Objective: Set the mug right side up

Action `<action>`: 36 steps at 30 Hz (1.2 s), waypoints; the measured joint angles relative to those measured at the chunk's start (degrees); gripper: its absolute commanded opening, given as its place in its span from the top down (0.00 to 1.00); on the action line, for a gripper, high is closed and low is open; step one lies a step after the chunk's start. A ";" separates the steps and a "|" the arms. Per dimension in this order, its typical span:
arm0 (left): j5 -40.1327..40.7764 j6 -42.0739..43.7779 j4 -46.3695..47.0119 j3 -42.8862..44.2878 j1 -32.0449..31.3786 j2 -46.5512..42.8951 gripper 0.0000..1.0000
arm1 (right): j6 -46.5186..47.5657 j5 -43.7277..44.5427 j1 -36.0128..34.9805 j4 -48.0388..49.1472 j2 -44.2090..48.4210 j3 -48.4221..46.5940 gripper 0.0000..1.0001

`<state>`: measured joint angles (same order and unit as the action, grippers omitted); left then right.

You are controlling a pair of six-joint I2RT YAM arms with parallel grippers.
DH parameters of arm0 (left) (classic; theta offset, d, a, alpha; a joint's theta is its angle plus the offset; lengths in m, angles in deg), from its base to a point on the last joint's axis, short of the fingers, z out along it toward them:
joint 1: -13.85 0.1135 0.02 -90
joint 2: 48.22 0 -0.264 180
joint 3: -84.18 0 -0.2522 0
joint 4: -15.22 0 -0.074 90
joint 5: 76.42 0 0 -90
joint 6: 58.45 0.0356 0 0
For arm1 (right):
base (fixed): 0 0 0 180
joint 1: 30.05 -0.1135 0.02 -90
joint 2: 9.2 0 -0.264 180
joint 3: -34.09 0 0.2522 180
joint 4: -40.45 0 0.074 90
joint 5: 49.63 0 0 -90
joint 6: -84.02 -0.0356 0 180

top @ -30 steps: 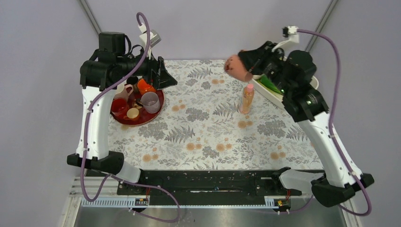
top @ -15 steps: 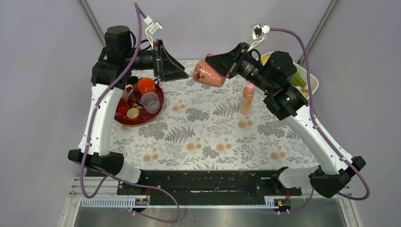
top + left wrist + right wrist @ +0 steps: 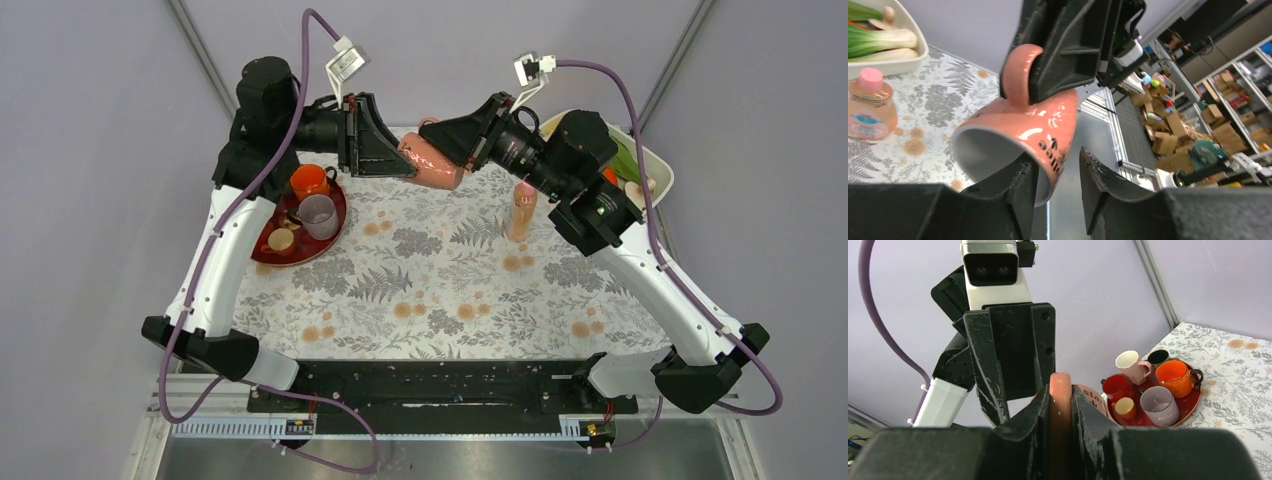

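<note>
Above the far middle of the desk: mug, pale pink, airborne, tipped on its side. Right end effector clamped on its handle. Left end effector fingers apart, straddling the mug's rim wall; contact unclear. Below right: pink-capped bottle. Left: red tray of cups.

- White left arm rises toward 1 o'clock; black left gripper points to 3 o'clock, jaws parted.
- White right arm leans toward 11 o'clock; black right gripper clamps the pale pink tapered ceramic mug by its handle.
</note>
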<state>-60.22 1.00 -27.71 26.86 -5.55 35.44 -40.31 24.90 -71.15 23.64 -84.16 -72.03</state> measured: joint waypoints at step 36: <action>65.85 56.46 -41.79 -27.61 10.75 3.50 1.00 | 10.14 24.70 -0.87 -19.71 2.51 7.43 0.00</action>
<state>5.64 57.46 -69.50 -0.74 5.20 38.94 -30.17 49.60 -72.03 3.92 -81.64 -64.60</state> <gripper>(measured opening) 0.138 0.993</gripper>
